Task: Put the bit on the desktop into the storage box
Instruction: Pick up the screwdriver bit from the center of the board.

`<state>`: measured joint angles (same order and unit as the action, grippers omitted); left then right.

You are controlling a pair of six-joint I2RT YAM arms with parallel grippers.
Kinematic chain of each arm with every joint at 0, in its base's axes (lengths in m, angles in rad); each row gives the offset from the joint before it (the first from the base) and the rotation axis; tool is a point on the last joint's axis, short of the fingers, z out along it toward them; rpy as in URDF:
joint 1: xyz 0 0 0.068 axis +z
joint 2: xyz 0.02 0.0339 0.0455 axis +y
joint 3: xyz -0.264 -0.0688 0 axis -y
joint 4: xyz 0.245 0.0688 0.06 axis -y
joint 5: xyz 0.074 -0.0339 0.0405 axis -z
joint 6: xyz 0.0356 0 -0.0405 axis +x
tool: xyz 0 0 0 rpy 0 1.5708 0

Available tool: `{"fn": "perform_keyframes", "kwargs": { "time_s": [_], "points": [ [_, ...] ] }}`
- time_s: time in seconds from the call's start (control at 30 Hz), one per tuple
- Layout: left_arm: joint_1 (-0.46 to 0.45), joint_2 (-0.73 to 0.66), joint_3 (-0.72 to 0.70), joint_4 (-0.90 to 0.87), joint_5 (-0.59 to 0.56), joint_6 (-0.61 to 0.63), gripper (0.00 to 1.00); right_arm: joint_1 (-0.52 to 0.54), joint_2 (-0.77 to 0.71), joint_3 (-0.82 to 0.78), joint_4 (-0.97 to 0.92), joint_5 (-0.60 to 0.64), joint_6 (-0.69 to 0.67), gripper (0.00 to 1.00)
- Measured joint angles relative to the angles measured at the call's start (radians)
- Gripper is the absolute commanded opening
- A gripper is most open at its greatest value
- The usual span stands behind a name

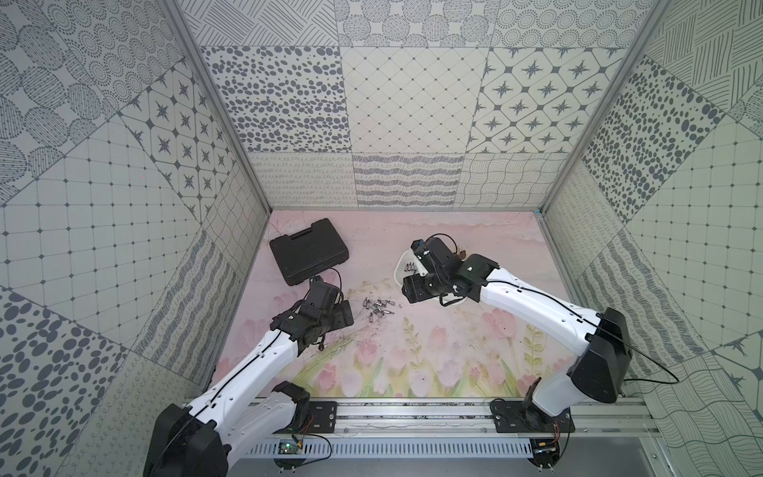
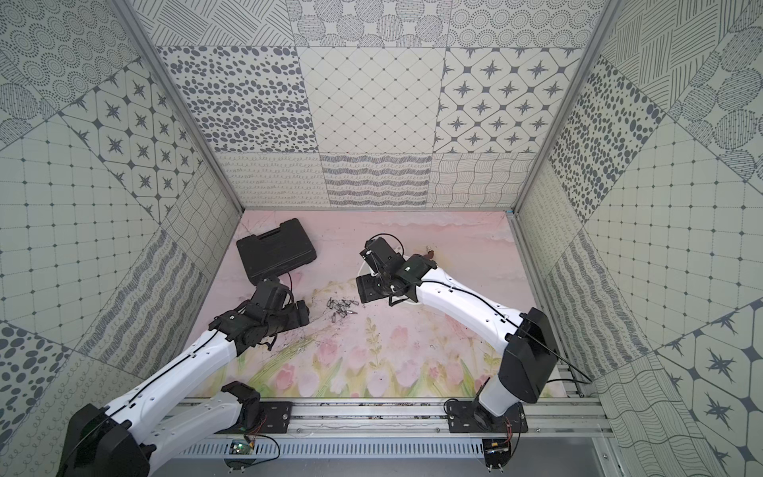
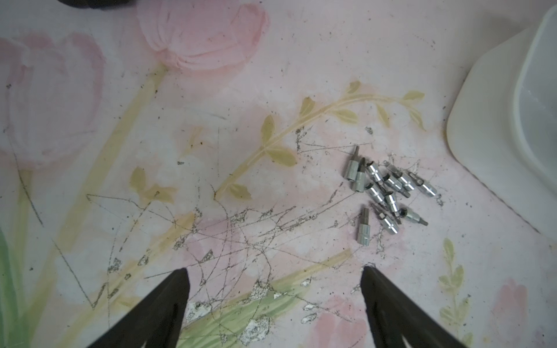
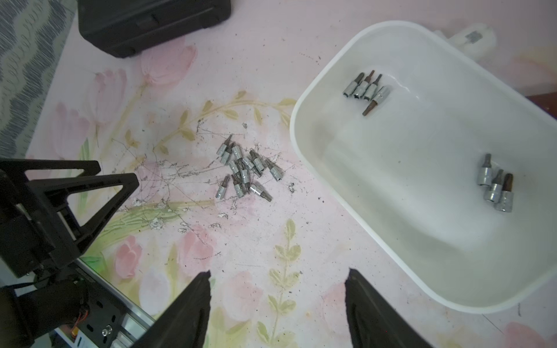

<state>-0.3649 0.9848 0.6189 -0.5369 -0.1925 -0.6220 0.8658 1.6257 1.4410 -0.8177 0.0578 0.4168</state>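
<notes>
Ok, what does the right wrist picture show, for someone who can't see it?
A white storage box holds seven metal bits in two clusters. Beside it a pile of bits lies on the pink flowery desktop. A black case lies nearby; the right arm's open fingers are empty.

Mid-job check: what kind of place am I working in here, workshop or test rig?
Most likely an enclosed robot test booth, not a workshop: patterned wall panels box it in, both arms bolt to a metal rail, and the desktop is a printed tulip sheet.
</notes>
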Motion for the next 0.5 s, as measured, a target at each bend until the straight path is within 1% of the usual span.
{"fn": "perform_keyframes", "kwargs": {
  "time_s": [0.1,0.23,0.37,0.5],
  "points": [
    [0.000,-0.014,-0.031,0.007,0.002,-0.031,0.95,0.021,0.074,0.055,-0.028,0.007,-0.061,0.71],
    [0.000,-0.018,-0.055,0.021,0.003,-0.058,0.95,0.040,0.168,0.113,-0.056,0.006,-0.142,0.68],
    [0.000,-0.015,-0.058,0.028,0.003,-0.076,0.96,0.052,0.277,0.176,-0.071,0.007,-0.214,0.62],
    [0.000,-0.009,-0.058,0.037,0.004,-0.085,0.96,0.068,0.371,0.217,-0.075,0.019,-0.276,0.58]
  ]
}}
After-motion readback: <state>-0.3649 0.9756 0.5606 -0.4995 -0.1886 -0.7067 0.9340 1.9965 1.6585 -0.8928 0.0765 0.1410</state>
